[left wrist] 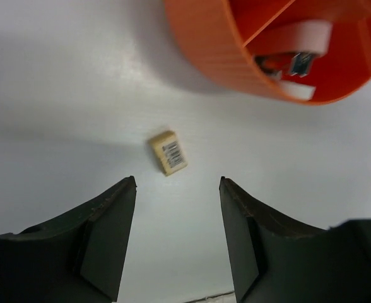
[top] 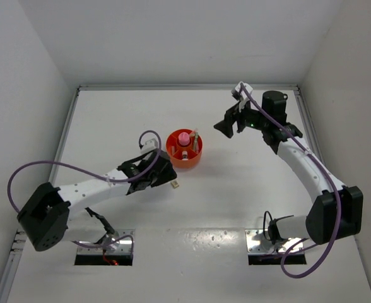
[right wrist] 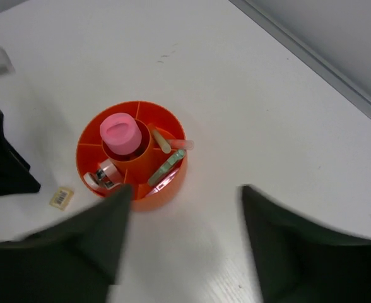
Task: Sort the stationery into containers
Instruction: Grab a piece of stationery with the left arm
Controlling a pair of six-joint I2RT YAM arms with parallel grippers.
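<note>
The left gripper fills the bottom of its wrist view, its jaws parted moderately and holding nothing. 1 beige block lies flat on the white surface just ahead of the jaws, roughly in line with the gap but not yet between them. It is near the orange organiser without touching it.

The sort looks nearly done. The pink cylinder stands in the central well. The mint green stick, pale yellow stick and what appears to be the mini stapler sit in outer compartments. A 2nd block cannot be made out. The right gripper hovers above, jaws wide and empty.
</note>
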